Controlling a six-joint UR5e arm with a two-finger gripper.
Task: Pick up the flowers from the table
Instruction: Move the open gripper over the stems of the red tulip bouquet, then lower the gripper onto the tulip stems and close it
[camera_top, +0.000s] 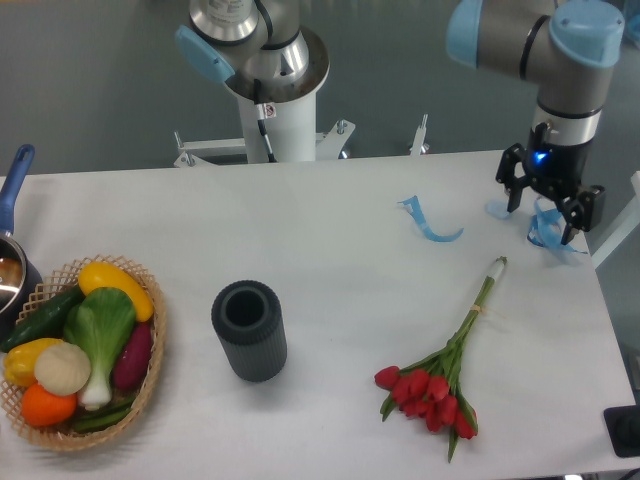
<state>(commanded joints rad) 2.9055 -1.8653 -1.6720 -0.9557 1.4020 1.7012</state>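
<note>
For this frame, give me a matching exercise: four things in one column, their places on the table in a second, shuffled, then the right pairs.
Things:
1. flowers
2. basket
3. dark cylinder
4. gripper

Places:
A. front left corner, full of vegetables
B. far right, open above the blue ribbon scraps
C. front right, lying flat, stems pointing away toward the back
D. upright between the basket and the flowers

Pairs: 1-C, 2-A, 3-D, 4-B
</note>
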